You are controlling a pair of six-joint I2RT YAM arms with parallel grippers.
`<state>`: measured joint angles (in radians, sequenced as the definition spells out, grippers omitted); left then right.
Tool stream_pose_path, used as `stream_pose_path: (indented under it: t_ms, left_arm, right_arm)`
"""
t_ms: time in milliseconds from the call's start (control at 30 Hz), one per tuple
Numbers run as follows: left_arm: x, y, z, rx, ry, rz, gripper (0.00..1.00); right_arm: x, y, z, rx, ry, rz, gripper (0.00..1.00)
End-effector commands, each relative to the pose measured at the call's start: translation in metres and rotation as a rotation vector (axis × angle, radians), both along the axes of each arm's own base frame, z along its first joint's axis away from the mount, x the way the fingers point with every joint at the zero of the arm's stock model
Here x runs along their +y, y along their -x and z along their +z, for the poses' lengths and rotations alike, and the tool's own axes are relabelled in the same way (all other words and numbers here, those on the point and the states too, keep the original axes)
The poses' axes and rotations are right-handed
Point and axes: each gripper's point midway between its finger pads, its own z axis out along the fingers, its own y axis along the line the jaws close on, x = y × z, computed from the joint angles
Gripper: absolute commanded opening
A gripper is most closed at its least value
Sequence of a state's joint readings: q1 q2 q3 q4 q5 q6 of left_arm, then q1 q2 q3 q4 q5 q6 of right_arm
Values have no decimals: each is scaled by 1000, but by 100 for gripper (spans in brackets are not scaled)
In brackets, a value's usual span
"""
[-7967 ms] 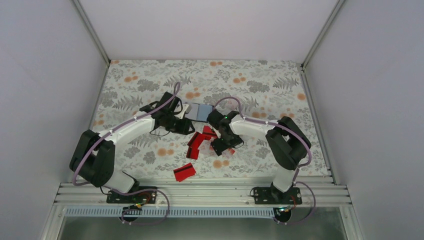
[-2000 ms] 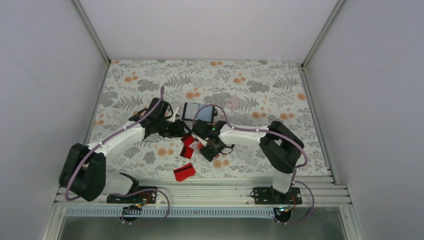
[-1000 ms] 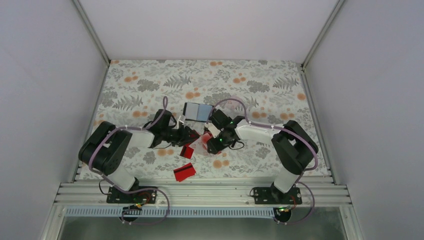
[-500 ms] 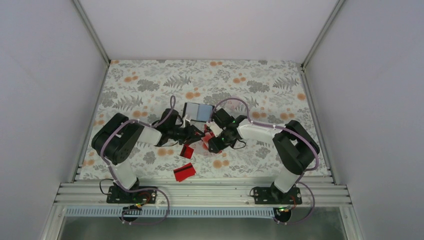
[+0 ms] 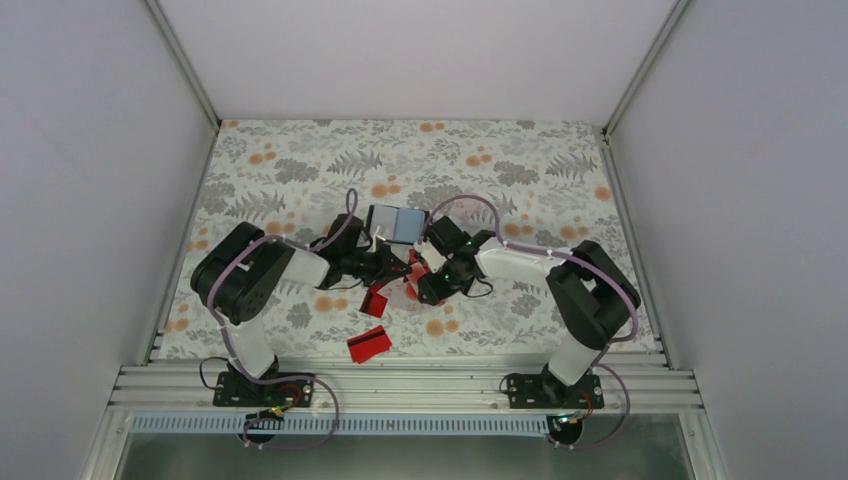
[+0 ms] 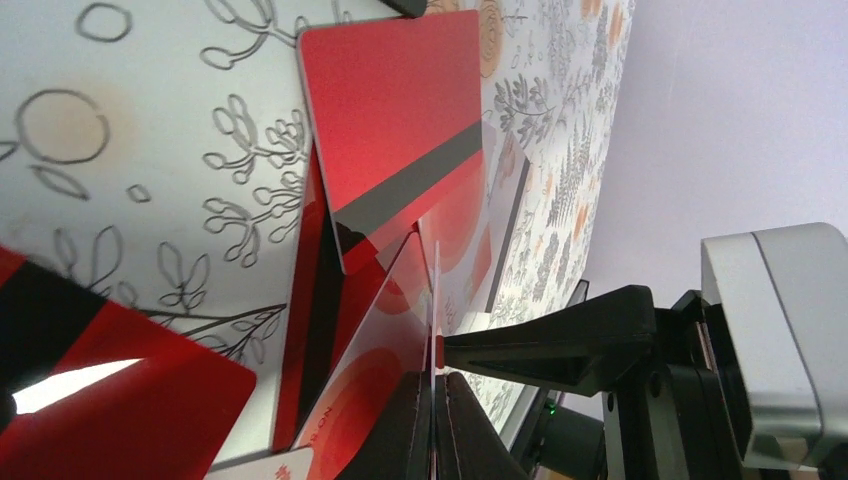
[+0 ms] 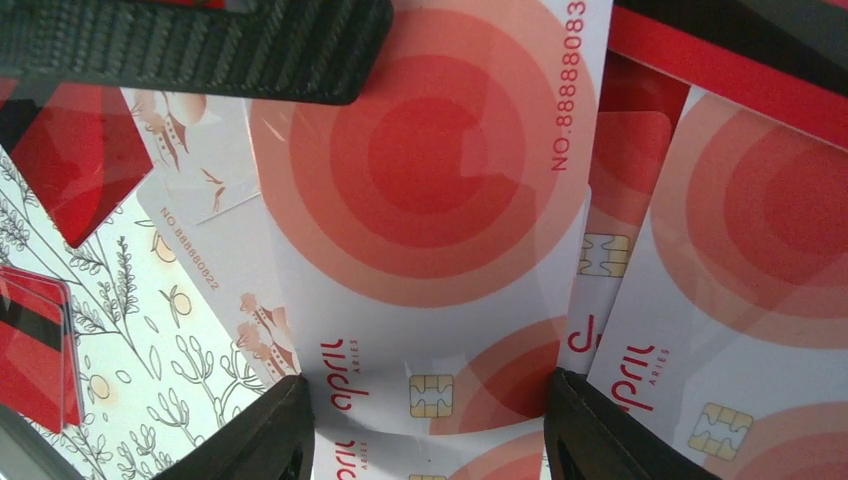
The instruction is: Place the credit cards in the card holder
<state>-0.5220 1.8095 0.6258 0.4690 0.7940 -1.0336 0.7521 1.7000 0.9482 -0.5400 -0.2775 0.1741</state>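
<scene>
Left gripper [image 6: 437,392] is closed on one end of a whitish card [image 7: 430,150], raised off the table [image 5: 300,170]. Right gripper [image 7: 428,395] clamps the same card across its width. Other cards [image 6: 390,120] lie loose beneath. Card holder [image 5: 395,224] lies open just behind both grippers.

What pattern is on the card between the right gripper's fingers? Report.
White card with concentric red rings; right wrist view.
</scene>
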Motion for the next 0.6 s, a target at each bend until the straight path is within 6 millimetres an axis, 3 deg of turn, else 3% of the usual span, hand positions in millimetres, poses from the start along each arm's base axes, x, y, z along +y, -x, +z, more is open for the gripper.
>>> stream_pose_path:
  t_ms: [0,200,300,400,567]
  left_arm:
    - [-9,-11,10,-63,3,-8,2]
    - [-8,-18,23,-109,-31,-5,2]
    - [-8,-23,35,-141,-61,-13,2]
    - [-9,-31,54,-188,-72,-31,2]
    - [-1,-41,84,-285,-101,-97,2]
  right_arm:
    - [-11,1,-4,-14,32,-9,34]
    - [-15,2,-4,-16,34,-10,62]
    - [-15,-1,8,-45,16,-19,78]
    - [-16,-6,18,-67,8,-32,87]
    - [-9,-25,68,-124,-94,-94,95]
